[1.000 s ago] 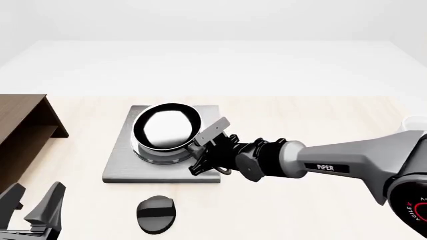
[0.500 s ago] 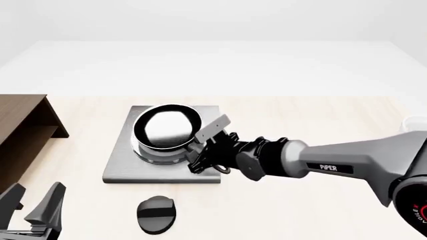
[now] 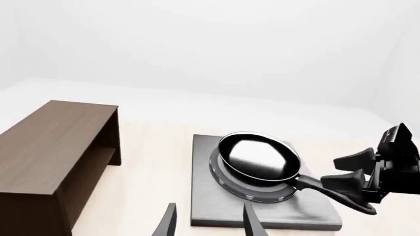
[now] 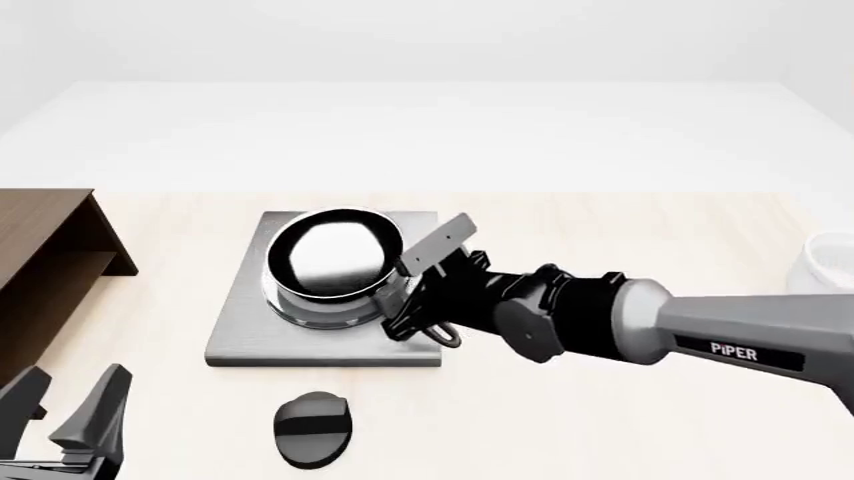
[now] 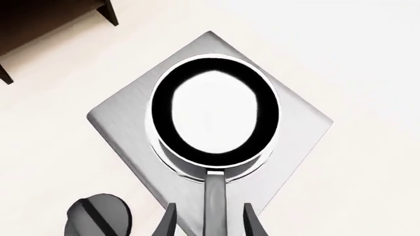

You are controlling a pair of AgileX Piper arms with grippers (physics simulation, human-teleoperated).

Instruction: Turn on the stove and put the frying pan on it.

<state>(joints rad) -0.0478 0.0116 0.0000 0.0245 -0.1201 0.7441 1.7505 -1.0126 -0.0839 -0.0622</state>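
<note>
Frying pan [image 4: 334,254] is sitting on the burner of the stove [image 4: 240,335], handle pointing twd the right gripper [image 4: 408,305]. Its jaws are standing apart w/ the handle between them; contact can't be told. Black knob [image 4: 312,428] is lying on the table [image 4: 601,420] just in front of the plate. Left gripper [image 4: 60,420] is idling near-left, jaws apart, holding nothing. Wooden shelf [image 4: 40,260] is standing at far left.

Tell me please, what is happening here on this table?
The pan sits on the stove, over its burner. The right gripper is at the pan's handle, with a finger on each side and a gap showing, so it looks open. The left gripper waits open near the table edge. The knob lies untouched in front of the stove. A wooden shelf stands on the left.
</note>
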